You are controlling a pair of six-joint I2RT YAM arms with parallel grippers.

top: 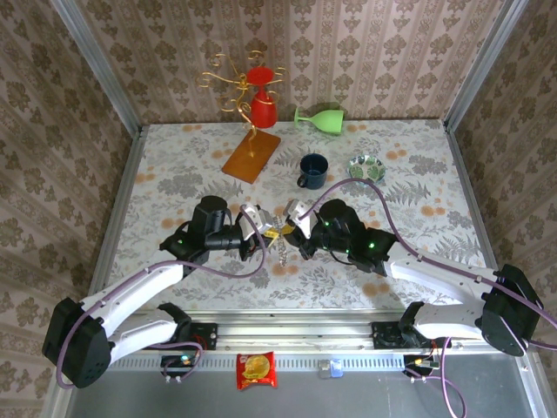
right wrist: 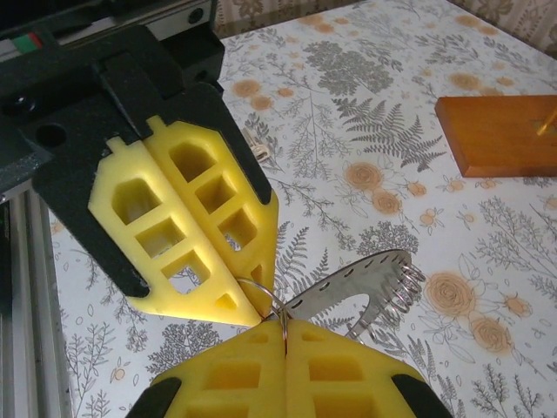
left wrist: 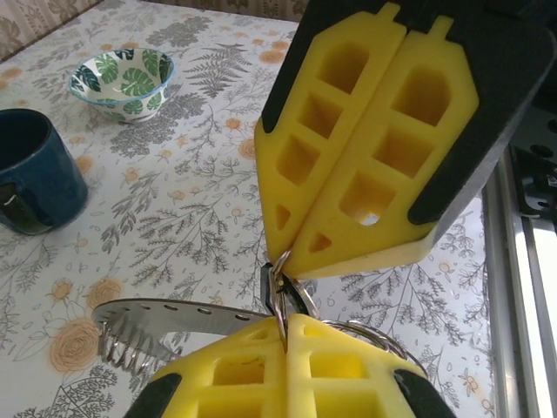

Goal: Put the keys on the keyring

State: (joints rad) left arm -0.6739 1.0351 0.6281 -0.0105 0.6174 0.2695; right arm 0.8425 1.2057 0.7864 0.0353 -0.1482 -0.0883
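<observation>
My two grippers meet tip to tip above the table's near middle, the left gripper (top: 259, 225) (left wrist: 287, 320) (right wrist: 254, 306) facing the right gripper (top: 296, 219) (right wrist: 285, 320) (left wrist: 285, 254). Both are shut. Left's yellow fingers pinch a thin metal loop carrying a black-headed key (left wrist: 268, 284). The right one pinches a thin wire at the root of the keyring (right wrist: 374, 277) (left wrist: 174, 315), a flat silvery curved band with small holes and wire coils at its end. A wire loop (right wrist: 261, 289) arcs between the two tips. The bunch (top: 278, 235) hangs well above the table.
A dark blue mug (top: 312, 170) (left wrist: 35, 174) and a leaf-patterned bowl (top: 366, 166) (left wrist: 122, 80) stand farther back. A wooden base (top: 251, 155) (right wrist: 500, 131) carries a gold wire tree with a red cup (top: 264, 104). A green glass (top: 322, 117) lies by the back wall.
</observation>
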